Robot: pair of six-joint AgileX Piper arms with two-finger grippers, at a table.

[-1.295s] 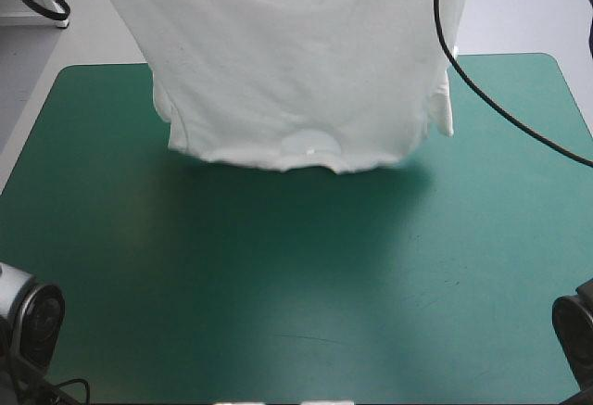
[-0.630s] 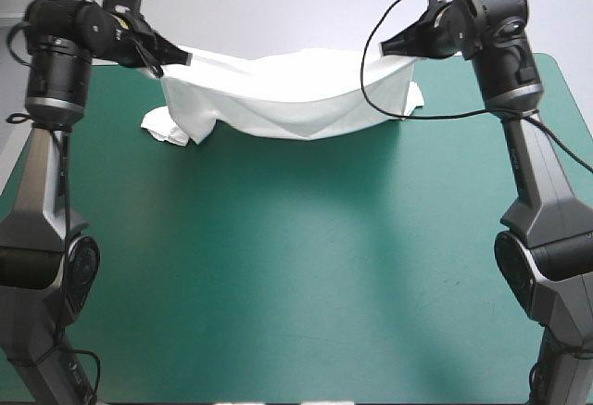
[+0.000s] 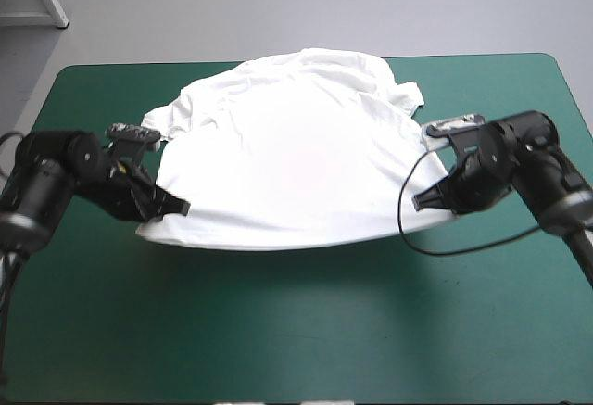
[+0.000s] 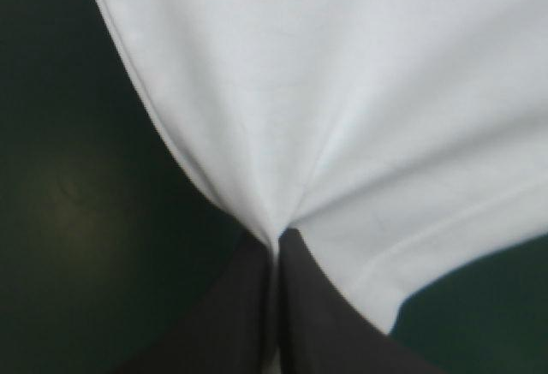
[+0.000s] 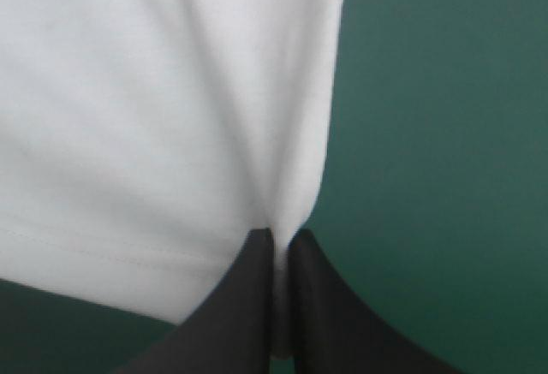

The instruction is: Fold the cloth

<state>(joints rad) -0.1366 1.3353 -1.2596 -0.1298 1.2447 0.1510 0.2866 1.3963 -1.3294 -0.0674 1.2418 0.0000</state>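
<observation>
The white T-shirt (image 3: 292,159) lies spread over the middle and far part of the teal-green table, its near hem stretched between both arms and slightly raised. My left gripper (image 3: 179,208) pinches the hem's left corner; in the left wrist view the black fingers (image 4: 248,305) meet in a point with the T-shirt (image 4: 342,92) fanning out ahead. My right gripper (image 3: 419,203) holds the hem's right corner. Its fingers (image 5: 321,305) are likewise closed on the T-shirt (image 5: 145,109). The collar and sleeves rest toward the far edge.
Bare teal-green cover (image 3: 306,331) stretches from the hem to the table's near edge. A narrow strip of cover (image 3: 93,85) shows at the far left, beside the T-shirt.
Earlier the T-shirt hung high in front of the camera, then sagged between the raised arms at the far edge. Now both arms have come down and nearer, laying it spread on the table.
</observation>
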